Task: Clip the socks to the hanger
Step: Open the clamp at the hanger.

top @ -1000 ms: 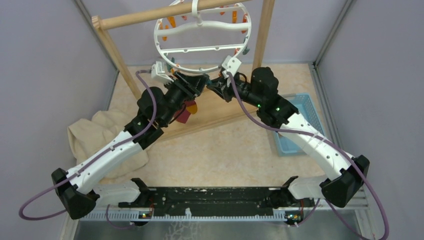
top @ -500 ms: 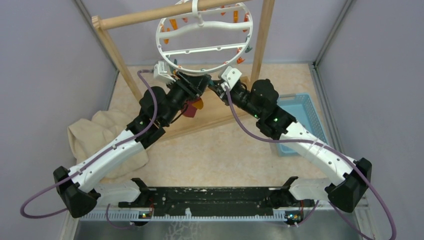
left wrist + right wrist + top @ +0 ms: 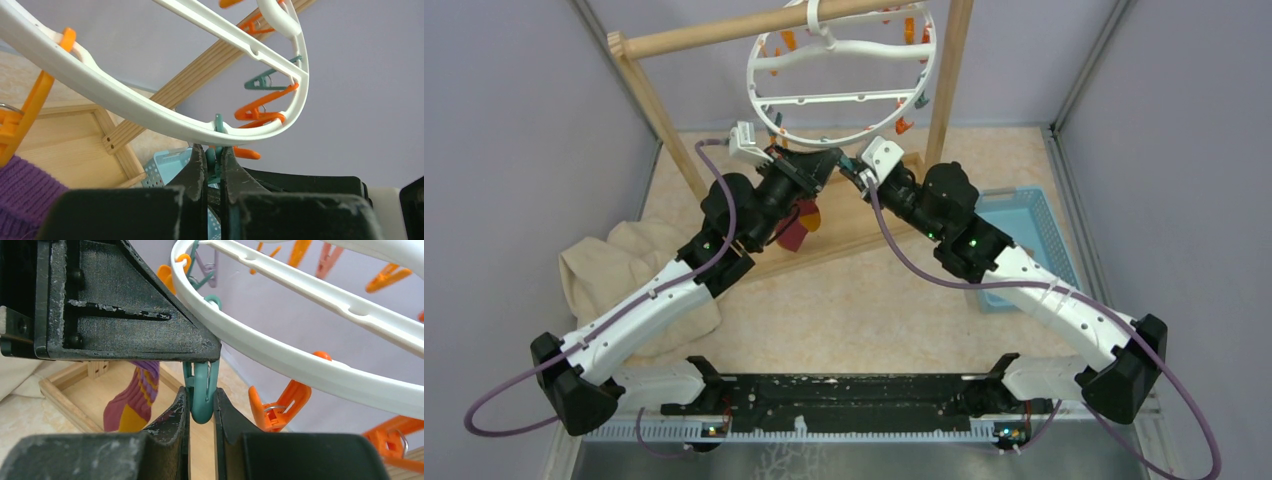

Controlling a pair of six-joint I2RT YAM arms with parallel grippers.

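Note:
The white ring hanger (image 3: 839,75) hangs by its hook from the wooden bar. My left gripper (image 3: 824,160) and right gripper (image 3: 849,172) meet under its near rim. In the left wrist view the left gripper (image 3: 214,150) is shut on a teal clip (image 3: 215,162) below the rim (image 3: 125,102). In the right wrist view the right gripper (image 3: 201,397) is shut on the rounded lower end of what seems the same teal clip (image 3: 201,390). The maroon-purple sock (image 3: 796,228) with orange stripes dangles below the left gripper, under an orange clip (image 3: 30,110).
The wooden stand's bar (image 3: 724,30), right post (image 3: 951,70) and base board (image 3: 864,225) surround the hanger. A light blue basket (image 3: 1024,230) lies at the right, under my right arm. At the left, a beige cloth (image 3: 614,270) is heaped beneath my left arm.
My left gripper has closed on the teal clip. The hanger ring and the right gripper are in about the same place as before.

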